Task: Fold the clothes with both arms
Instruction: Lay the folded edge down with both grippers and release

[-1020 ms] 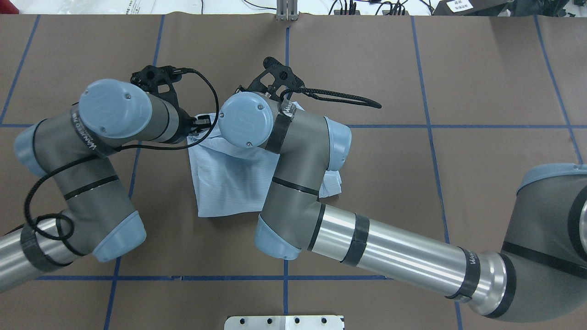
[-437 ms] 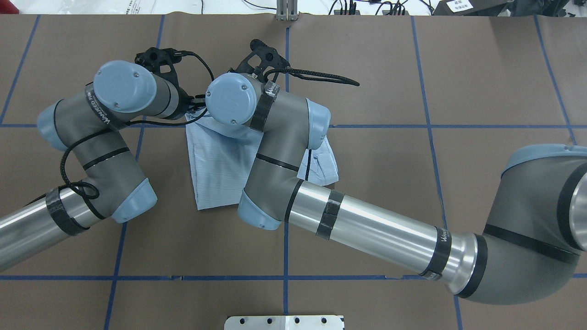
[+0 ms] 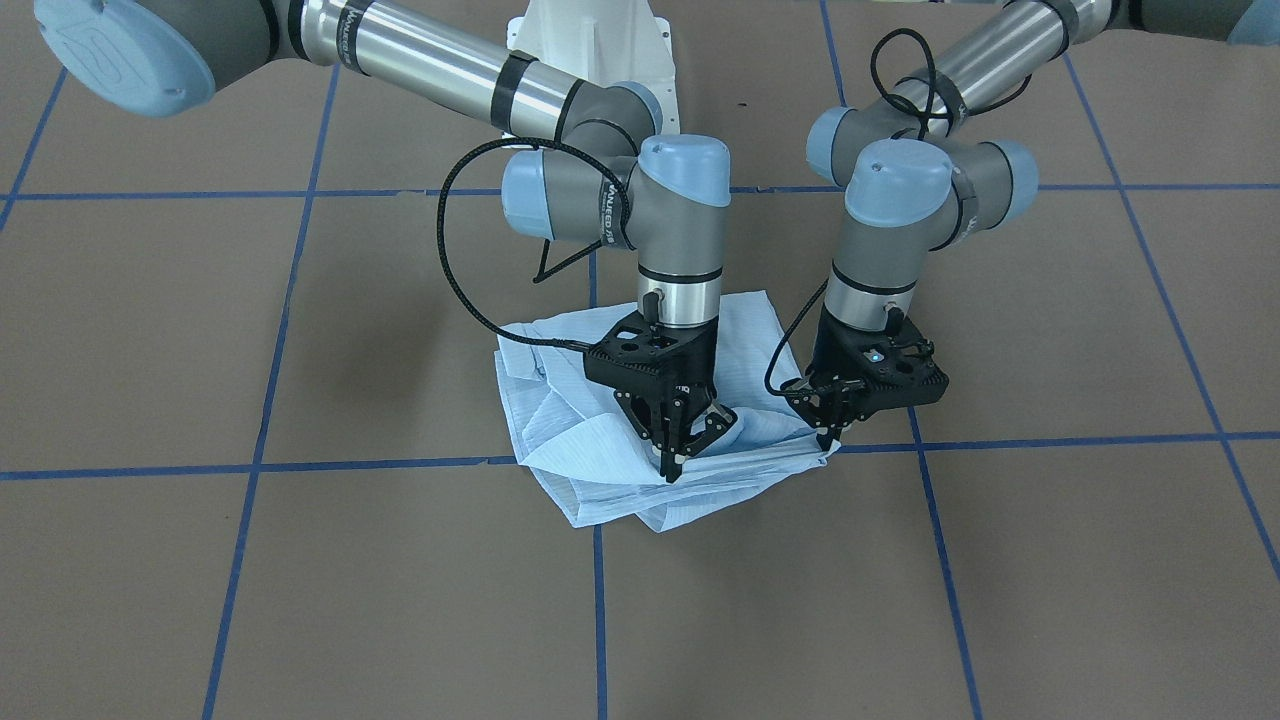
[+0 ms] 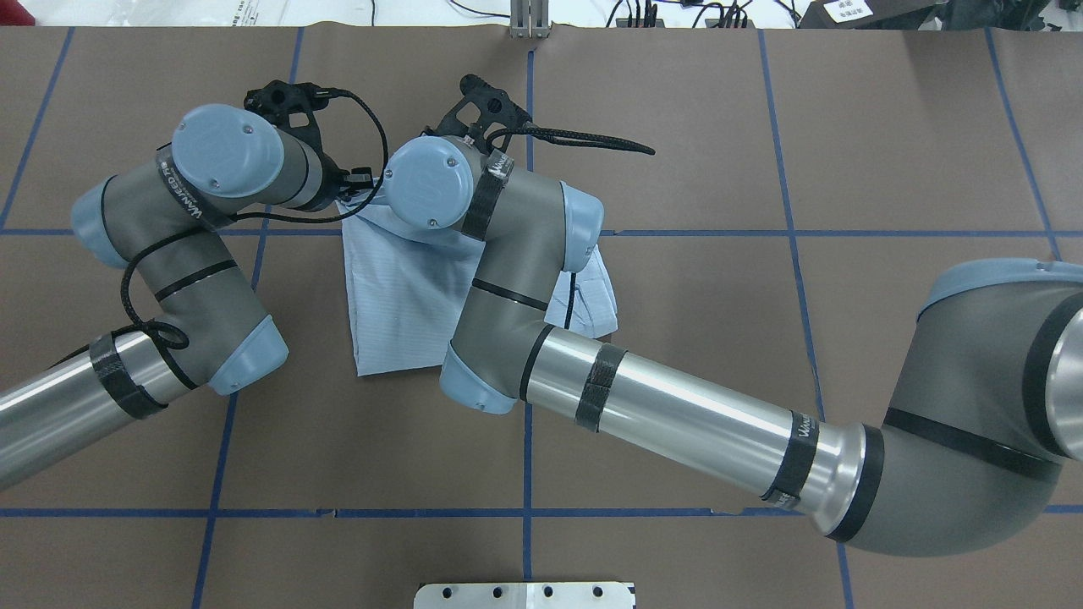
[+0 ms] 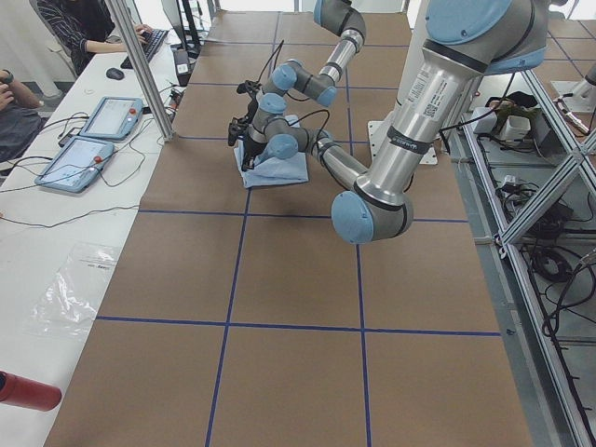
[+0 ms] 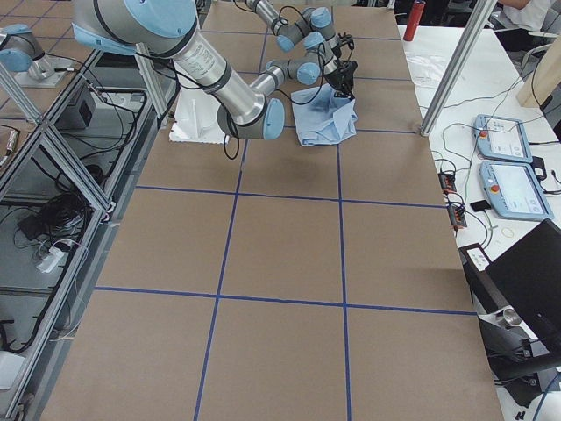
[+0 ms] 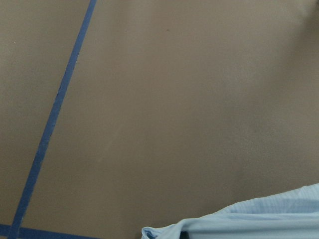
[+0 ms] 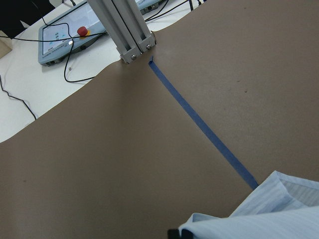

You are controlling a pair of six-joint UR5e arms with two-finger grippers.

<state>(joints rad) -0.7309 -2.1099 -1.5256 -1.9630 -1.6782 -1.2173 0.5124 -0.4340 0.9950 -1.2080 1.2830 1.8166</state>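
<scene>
The light blue striped shirt (image 3: pixel 600 480) lies as a loosely folded bundle on the brown table, also seen in the overhead view (image 4: pixel 398 288). My right gripper (image 3: pixel 674 458) points down over the bundle's front edge, shut on a raised fold of the shirt. My left gripper (image 3: pixel 829 437) is pinched shut on the shirt's corner beside it. In the overhead view both wrists cover the fingers. Each wrist view shows only a strip of shirt (image 7: pixel 259 219) (image 8: pixel 279 209) at its bottom edge.
Blue tape lines (image 4: pixel 529 474) divide the brown table cover. An aluminium post (image 4: pixel 529 17) stands at the far edge and a white base plate (image 4: pixel 525 595) at the near edge. Teach pendants (image 5: pixel 79 158) and a person (image 5: pixel 74 23) are at the side table.
Both arms have moved toward the table's far edge and slightly left, drawing the shirt's held edge and the whole bundle with them.
</scene>
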